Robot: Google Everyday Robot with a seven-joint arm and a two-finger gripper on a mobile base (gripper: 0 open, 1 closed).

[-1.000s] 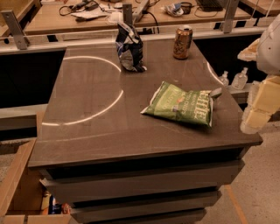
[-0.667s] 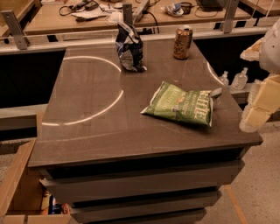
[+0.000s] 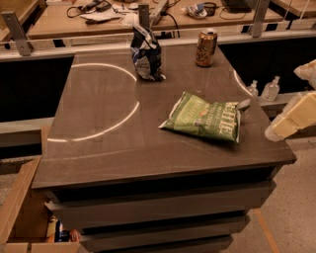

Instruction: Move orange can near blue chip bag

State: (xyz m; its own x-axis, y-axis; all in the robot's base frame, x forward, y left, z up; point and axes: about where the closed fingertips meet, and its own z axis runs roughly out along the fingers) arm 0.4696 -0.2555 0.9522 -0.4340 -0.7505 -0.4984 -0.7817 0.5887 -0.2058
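The orange can (image 3: 206, 48) stands upright at the far right of the dark table top (image 3: 98, 148). The blue chip bag (image 3: 145, 54) stands upright at the far middle of the table, about a can's height to the left of the can. My gripper (image 3: 292, 120) shows as cream-coloured parts at the right edge of the view, beyond the table's right side. It is well in front of the can, apart from it, and holds nothing that I can see.
A flat green chip bag (image 3: 205, 117) lies on the right half of the table in front of the can. Small clear bottles (image 3: 270, 90) stand on a ledge to the right. A cluttered bench (image 3: 98, 15) runs behind the table. A cardboard box (image 3: 19, 212) sits at lower left.
The white upper part of the arm shows less at the right edge than before. The can and both bags have not moved.
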